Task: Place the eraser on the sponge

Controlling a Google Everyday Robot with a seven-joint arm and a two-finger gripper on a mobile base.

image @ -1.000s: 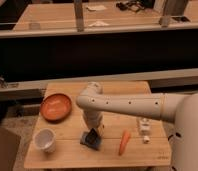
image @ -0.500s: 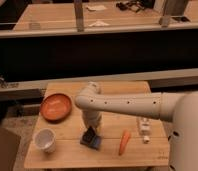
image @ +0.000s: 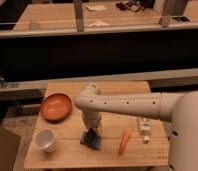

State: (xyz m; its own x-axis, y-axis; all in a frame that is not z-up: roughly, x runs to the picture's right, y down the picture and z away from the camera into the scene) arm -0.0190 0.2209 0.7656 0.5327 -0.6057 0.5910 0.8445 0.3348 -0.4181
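Observation:
A flat blue sponge lies on the wooden table, near its front and a little left of centre. A small black eraser rests on the sponge's upper left part. My gripper points straight down right over the eraser, at the end of the white arm that reaches in from the right. I cannot tell whether the gripper is holding the eraser or only touching it.
An orange-red bowl sits at the table's left. A white cup stands at the front left. An orange carrot lies to the right of the sponge, and a small white object lies beyond it. A dark counter runs behind the table.

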